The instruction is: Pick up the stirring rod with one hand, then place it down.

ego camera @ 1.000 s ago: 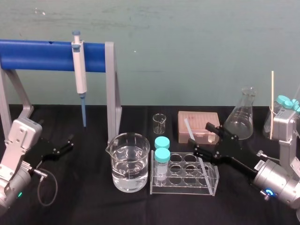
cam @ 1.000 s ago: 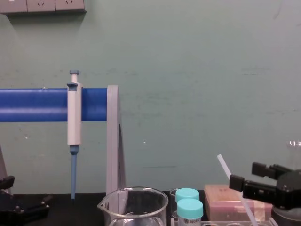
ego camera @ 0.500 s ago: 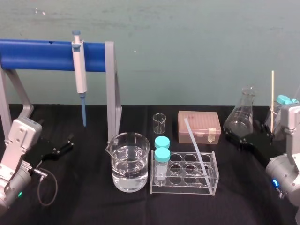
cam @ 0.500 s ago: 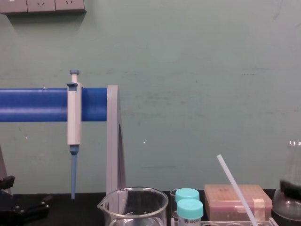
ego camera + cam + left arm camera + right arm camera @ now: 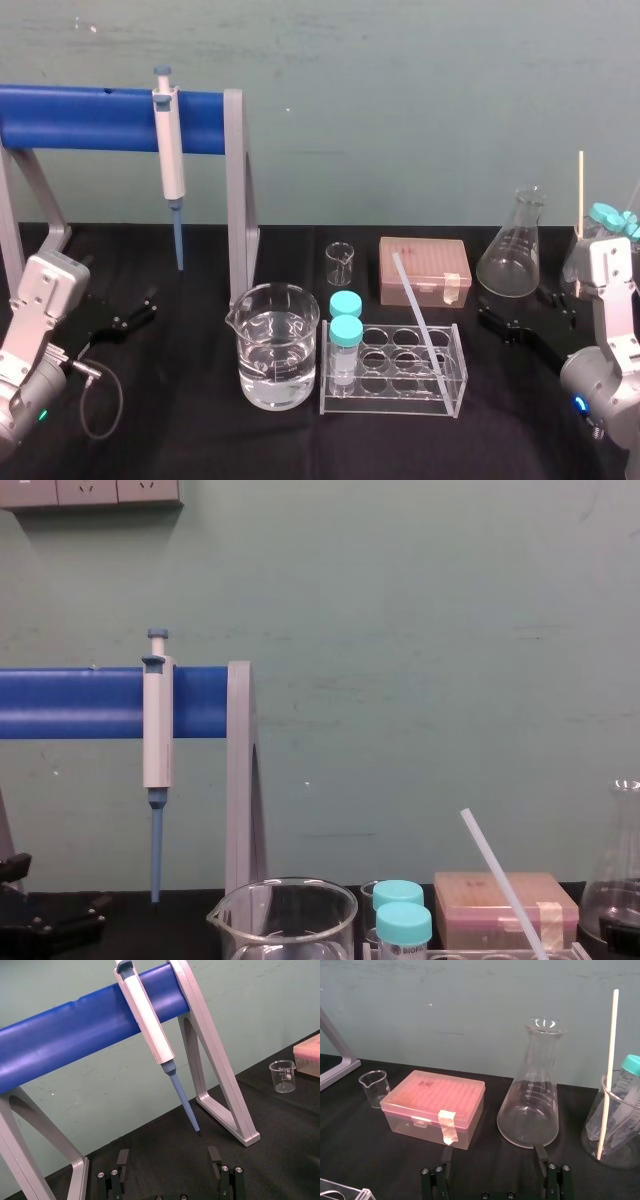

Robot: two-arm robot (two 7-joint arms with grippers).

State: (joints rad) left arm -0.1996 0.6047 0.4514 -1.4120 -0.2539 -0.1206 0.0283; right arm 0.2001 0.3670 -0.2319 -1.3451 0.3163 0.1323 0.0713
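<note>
The stirring rod (image 5: 420, 315) is a thin translucent white rod that leans tilted in the clear tube rack (image 5: 455, 385), its upper end toward the pink box; the chest view also shows the rod (image 5: 500, 880). My right gripper (image 5: 528, 312) sits low over the black table to the right of the rack, apart from the rod. Its fingers are open and empty, and the right gripper (image 5: 493, 1156) faces the box and flask. My left gripper (image 5: 137, 309) rests open at the far left under the blue stand, with nothing between the fingers of the left gripper (image 5: 169, 1159).
A water beaker (image 5: 278, 345) stands left of the rack, which holds two teal-capped tubes (image 5: 346, 335). Behind are a small beaker (image 5: 340, 262), a pink tip box (image 5: 425, 270) and a conical flask (image 5: 512, 245). A pipette (image 5: 170, 150) hangs on the blue stand (image 5: 80, 118). A thin stick (image 5: 607, 1075) stands in a far-right beaker.
My right gripper opened, let go of the stirring rod and drew back to the right. The rod stays leaning in the rack. The left arm has not moved.
</note>
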